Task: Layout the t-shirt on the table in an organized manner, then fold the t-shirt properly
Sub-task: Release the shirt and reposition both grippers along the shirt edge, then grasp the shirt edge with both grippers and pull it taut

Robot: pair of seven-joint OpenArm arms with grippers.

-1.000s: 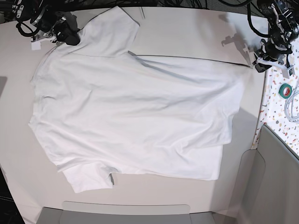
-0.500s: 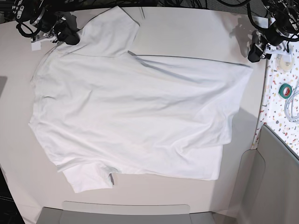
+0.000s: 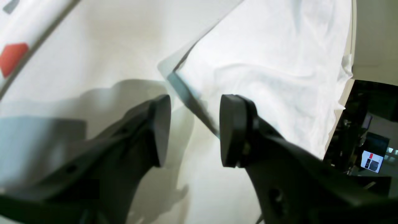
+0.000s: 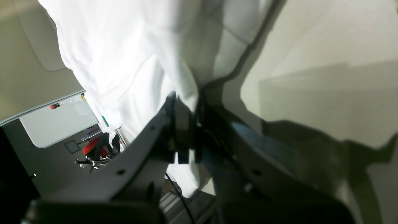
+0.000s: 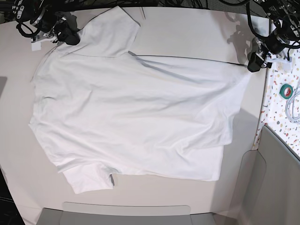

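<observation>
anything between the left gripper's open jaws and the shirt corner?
Only bare table. In the left wrist view the left gripper is open, and the t-shirt corner lies just beyond the gap, not pinched.

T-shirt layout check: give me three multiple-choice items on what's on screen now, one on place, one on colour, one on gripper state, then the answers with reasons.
1. Where is the left gripper relative to the t-shirt?
A. At its corner by the speckled strip
B. Over its middle
C. At a sleeve

2. What colour is the tape roll on the speckled strip?
A. Red
B. Green
C. Yellow

3. What is the right gripper doing?
A. Open above bare table
B. Shut on nothing
C. Shut on the t-shirt

Answers:
1 A: the base view puts it at the cloth's corner by the strip.
2 B: the ring looks green.
3 C: the right wrist view shows white cloth pinched between its closed jaws.
</observation>
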